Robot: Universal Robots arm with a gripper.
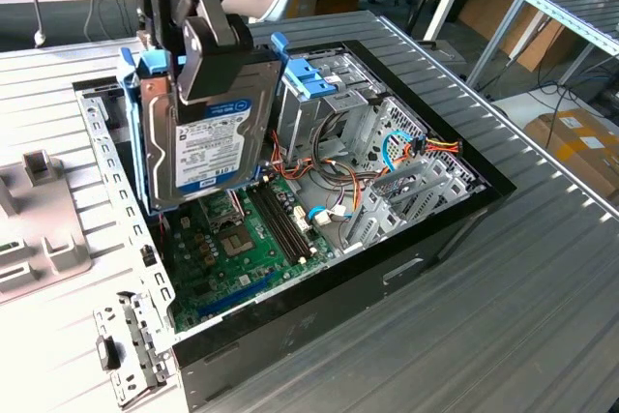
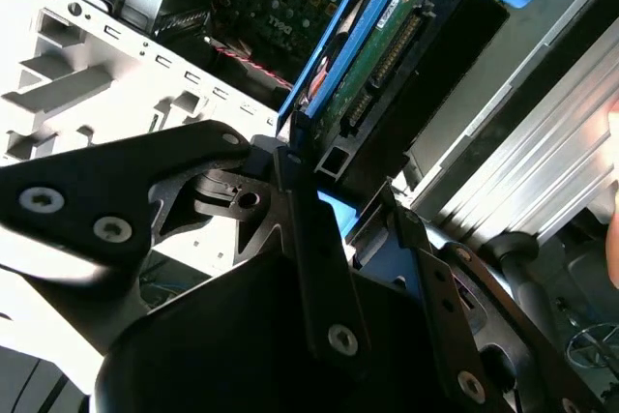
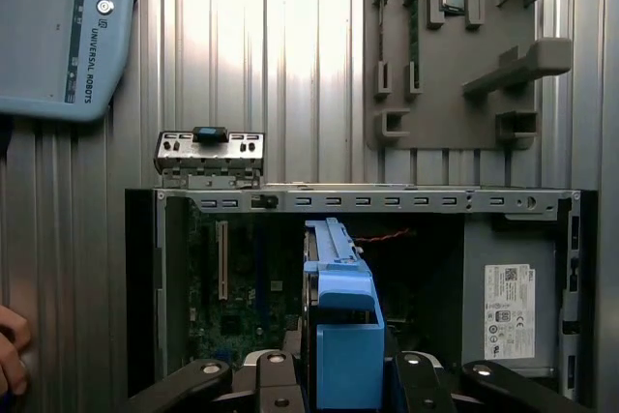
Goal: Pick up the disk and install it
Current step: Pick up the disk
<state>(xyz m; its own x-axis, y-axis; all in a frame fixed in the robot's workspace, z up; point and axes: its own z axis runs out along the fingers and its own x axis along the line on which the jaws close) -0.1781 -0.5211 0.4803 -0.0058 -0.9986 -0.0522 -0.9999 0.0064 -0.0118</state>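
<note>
One disk, one arm, one gripper, one open computer case sitting on the ribbed metal counter. The gripper is clamping the disk tight from both flat sides near its upper end, fingers pressing the blue carrier rails in the second wrist view. The disk is hanging on edge, label face turning toward the exterior view, slightly tilted, lower end over the case's open top. It is sitting above the green motherboard and just beside the metal drive cage, which is carrying blue latch pieces on top. Inside the case: one motherboard, the cage, and a bundle of orange and red cables. Whether the disk is touching anything inside, cannot tell. The arm is coming down from the top of the exterior view, gripper pointing downward. In the first wrist view the disk's blue end tab is facing the camera, over the case interior. Outside the case: one grey fixture plate, one small metal bracket, one teach pendant, and one person's hand at the edge.
</note>
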